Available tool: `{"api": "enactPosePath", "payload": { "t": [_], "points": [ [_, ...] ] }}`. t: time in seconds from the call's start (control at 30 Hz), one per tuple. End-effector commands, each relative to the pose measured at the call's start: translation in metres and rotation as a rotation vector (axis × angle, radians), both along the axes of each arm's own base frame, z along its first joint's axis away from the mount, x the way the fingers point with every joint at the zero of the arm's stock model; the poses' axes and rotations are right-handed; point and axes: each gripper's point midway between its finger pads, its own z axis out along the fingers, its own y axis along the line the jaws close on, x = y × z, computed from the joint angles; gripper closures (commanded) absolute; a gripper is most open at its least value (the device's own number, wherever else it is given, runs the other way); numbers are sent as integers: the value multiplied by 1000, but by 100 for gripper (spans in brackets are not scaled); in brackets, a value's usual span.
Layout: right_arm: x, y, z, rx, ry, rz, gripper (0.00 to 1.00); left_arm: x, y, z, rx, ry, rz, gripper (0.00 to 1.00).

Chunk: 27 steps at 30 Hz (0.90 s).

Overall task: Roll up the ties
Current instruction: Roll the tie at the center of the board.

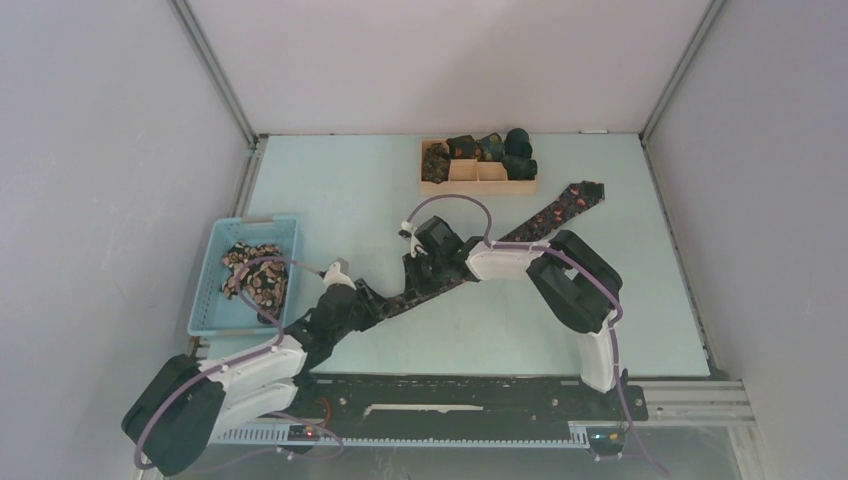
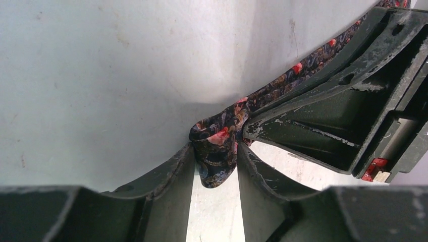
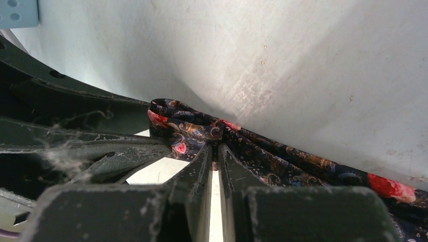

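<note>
A dark floral tie (image 1: pixel 562 208) lies stretched diagonally across the pale table, its wide end far right and its narrow end near the middle. My left gripper (image 1: pixel 370 300) has that narrow end, folded into a small loop (image 2: pixel 218 151), between its two still-open fingertips (image 2: pixel 216 146), which are closing on it. Just beyond it my right gripper (image 1: pixel 425 272) is shut on the tie; in the right wrist view its jaws (image 3: pixel 215 147) stand nearly together, pinching the bunched fabric (image 3: pixel 192 132). The two grippers are almost touching, and the right one's finger (image 2: pixel 323 126) fills the left wrist view.
A light-blue basket (image 1: pixel 212 305) with loose ties (image 1: pixel 255 272) sits at the left. A wooden divided tray (image 1: pixel 478 186) holding rolled ties (image 1: pixel 500 150) stands at the back. Grey walls close in the table on three sides.
</note>
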Motion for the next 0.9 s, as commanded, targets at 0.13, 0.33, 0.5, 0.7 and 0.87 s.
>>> {"api": "enactPosePath", "payload": {
  "t": [0.13, 0.33, 0.5, 0.7, 0.87],
  "points": [
    [-4, -10, -17, -80, 8, -7, 89, 1, -2, -6, 15, 34, -11, 87],
    [3, -6, 4, -30, -17, -17, 87, 2, -1, 0, 40, 45, -14, 100],
    [12, -4, 42, 9, -66, -16, 78, 3, 2, 9, 53, 45, 1, 100],
    [13, 2, 77, 31, -135, 3, 75, 7, 2, 18, 70, 64, 8, 100],
    [11, 7, 81, 40, -147, 4, 78, 9, 3, 26, 84, 75, 17, 100]
  ]
}}
